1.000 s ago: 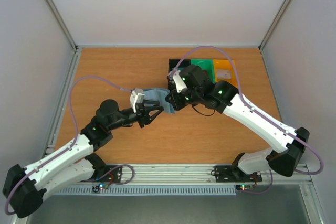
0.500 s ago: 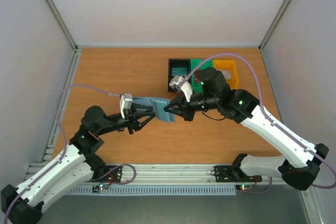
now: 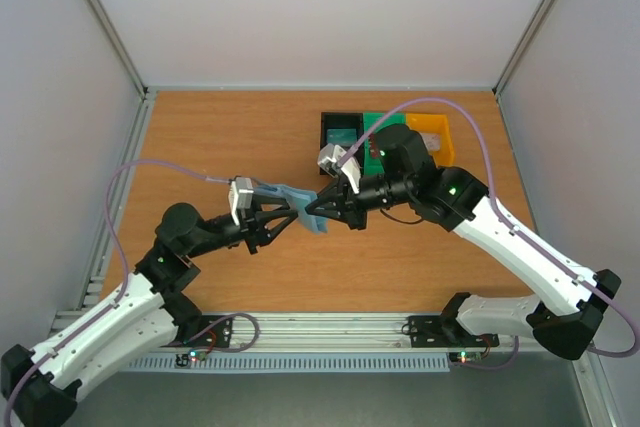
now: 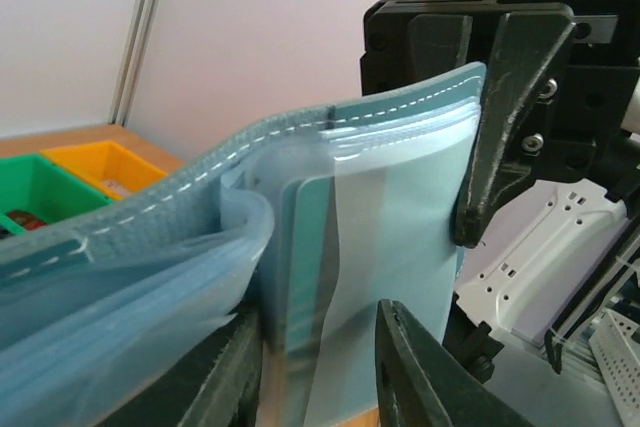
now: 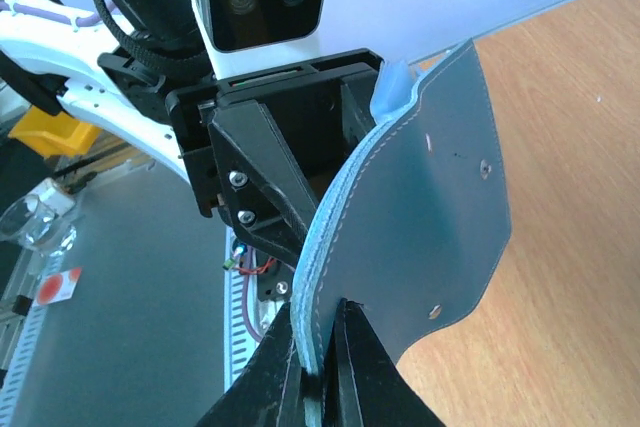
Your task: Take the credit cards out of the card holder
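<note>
The blue-grey card holder (image 3: 296, 196) hangs in the air above the table's middle, held between my two grippers. My right gripper (image 3: 322, 204) is shut on its stitched edge, seen in the right wrist view (image 5: 318, 309) with the outer cover (image 5: 430, 197) spread above. My left gripper (image 3: 288, 217) is open, and its jaws (image 4: 318, 319) straddle the lighter blue inner pockets (image 4: 400, 207) with a gap on both sides. No red credit card shows; the cards are hidden in the pockets.
A black bin (image 3: 340, 131), a green bin (image 3: 379, 125) and a yellow bin (image 3: 432, 136) stand in a row at the back, just behind my right arm. Metal rails run along the table's near edge (image 3: 330, 330).
The left arm and the right arm have risen a little. The holder still hangs, tilted, between both grippers.
</note>
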You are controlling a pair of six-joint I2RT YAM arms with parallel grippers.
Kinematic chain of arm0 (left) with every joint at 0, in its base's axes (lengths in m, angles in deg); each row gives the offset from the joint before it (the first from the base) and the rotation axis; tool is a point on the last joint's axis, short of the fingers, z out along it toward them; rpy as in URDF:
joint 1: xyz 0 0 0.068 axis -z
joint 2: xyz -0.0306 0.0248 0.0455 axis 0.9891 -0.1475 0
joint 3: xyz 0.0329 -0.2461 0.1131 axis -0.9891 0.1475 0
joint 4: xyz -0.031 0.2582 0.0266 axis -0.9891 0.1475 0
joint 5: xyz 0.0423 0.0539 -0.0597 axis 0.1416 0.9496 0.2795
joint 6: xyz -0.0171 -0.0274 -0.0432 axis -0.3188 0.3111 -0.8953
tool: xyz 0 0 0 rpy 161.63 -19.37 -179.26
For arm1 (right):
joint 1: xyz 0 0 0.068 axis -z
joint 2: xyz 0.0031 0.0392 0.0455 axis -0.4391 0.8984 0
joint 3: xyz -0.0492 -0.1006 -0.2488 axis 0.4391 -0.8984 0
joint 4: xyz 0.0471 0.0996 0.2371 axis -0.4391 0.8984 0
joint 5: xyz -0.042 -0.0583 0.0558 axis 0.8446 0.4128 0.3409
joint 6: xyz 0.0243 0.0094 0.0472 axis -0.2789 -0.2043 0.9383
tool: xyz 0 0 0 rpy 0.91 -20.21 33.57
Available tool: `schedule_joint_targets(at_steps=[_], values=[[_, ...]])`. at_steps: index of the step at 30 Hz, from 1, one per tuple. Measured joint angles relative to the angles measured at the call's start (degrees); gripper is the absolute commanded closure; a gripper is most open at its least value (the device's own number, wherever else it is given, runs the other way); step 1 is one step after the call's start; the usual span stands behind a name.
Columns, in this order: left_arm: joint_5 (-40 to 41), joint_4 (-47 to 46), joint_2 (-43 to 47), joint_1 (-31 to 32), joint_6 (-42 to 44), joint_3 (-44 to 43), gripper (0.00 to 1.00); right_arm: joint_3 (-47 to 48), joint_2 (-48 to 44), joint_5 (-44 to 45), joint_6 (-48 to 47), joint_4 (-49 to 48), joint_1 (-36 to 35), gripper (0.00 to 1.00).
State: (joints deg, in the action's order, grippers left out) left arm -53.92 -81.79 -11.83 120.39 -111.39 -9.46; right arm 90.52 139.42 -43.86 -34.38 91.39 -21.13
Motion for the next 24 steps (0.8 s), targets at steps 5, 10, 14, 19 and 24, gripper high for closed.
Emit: schedule_joint_targets(at_steps=[5, 10, 14, 19, 24], values=[[2.32, -0.04, 0.04, 0.81, 2.86, 0.00, 0.83, -0.39, -0.52, -0.44, 0.20, -0.11, 1.53, 0.99], [2.08, 0.00, 0.52, 1.05, 5.42, 0.00, 0.83, -3.15, -1.42, -3.82, 0.79, -1.64, 7.04, 0.99], [1.92, 0.07, 0.52, 1.11, 6.54, 0.00, 0.84, -3.39, -0.57, -5.29, 0.81, -1.97, 8.41, 0.99], [1.92, -0.02, -0.85, 1.11, 6.99, -0.02, 0.90, -3.37, -0.20, -5.53, 0.81, -1.27, 9.01, 0.99], [1.81, -0.02, -1.49, 1.11, 7.15, -0.09, 0.53, -3.37, 0.04, -5.53, 0.81, -0.85, 9.73, 0.99]])
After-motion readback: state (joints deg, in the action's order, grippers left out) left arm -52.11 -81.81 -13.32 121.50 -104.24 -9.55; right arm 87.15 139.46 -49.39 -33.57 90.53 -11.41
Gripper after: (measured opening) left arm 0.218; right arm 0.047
